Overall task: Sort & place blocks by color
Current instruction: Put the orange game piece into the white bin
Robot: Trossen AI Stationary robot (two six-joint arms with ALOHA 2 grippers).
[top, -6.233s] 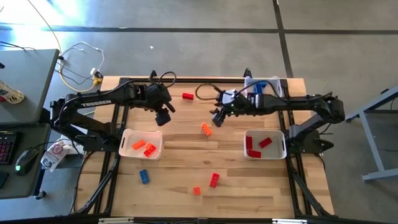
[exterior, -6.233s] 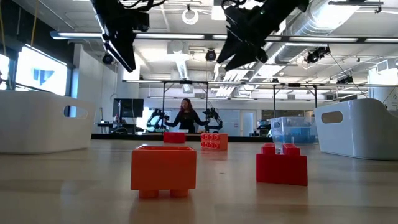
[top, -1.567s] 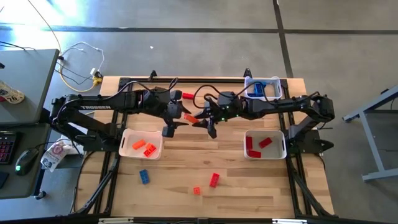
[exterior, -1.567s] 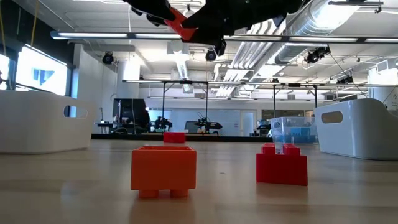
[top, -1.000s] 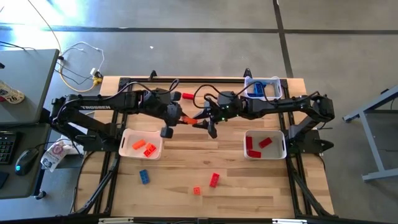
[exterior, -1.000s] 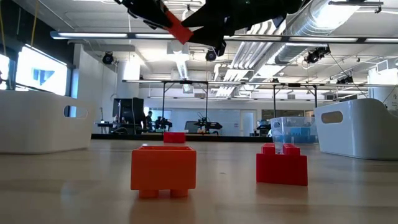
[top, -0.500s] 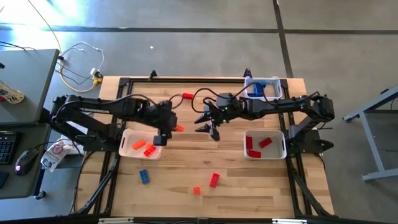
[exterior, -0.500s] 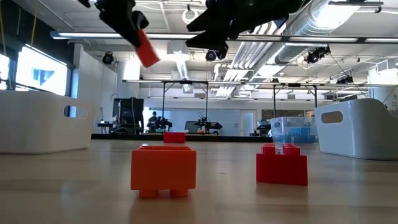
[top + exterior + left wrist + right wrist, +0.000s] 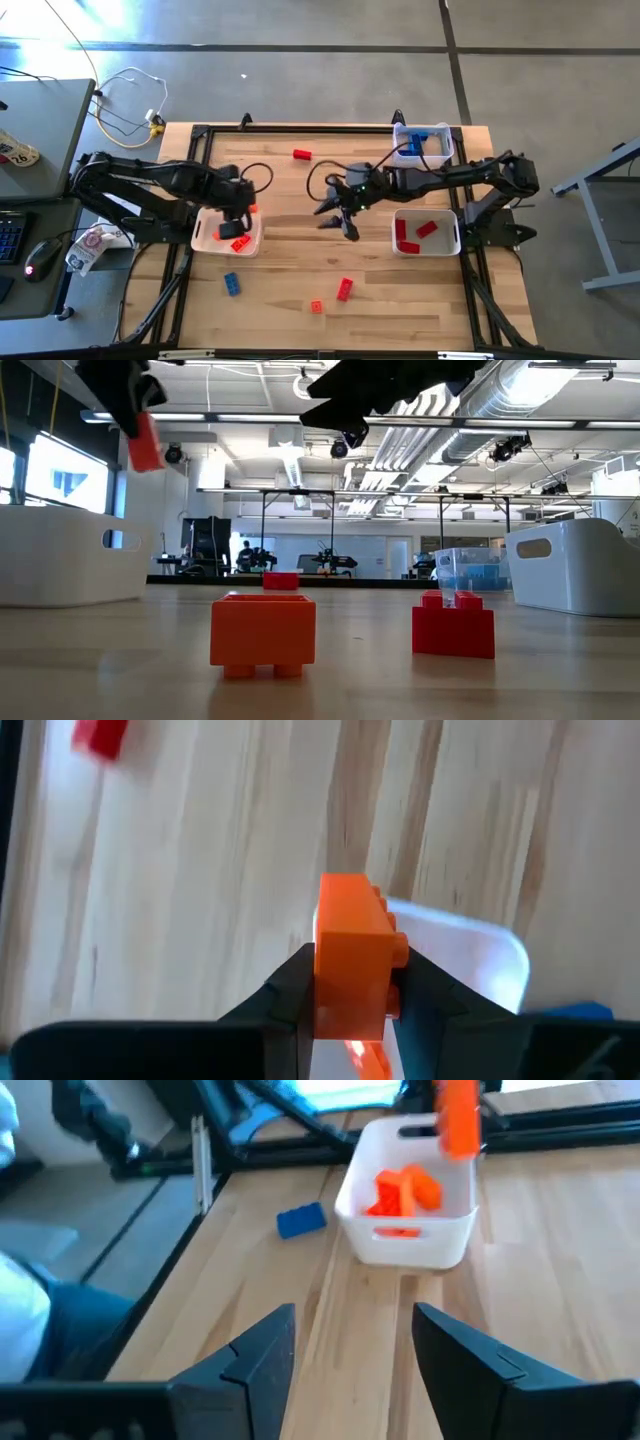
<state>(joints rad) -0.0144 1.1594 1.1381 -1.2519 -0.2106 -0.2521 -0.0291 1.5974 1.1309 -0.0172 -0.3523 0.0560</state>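
While the left tool [image 9: 350,1010] stays clenched on the orange block [image 9: 350,955], the block hangs above the left white tray [image 9: 205,240], over its edge nearest the counter's middle. To do well, carry it further over the orange blocks [image 9: 405,1190] before letting go, and drop low. Right tool [image 9: 338,212], released and empty, waits well apart from that tray.

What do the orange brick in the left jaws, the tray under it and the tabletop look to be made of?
Small orange studded brick: likely moulded plastic, smooth and evenly coloured, with crisp studs. White rectangular tray: probably plastic too, with thin walls, rounded corners and a slight sheen. Light wooden tabletop: wood, seemingly joined planks, with visible grain and seams.
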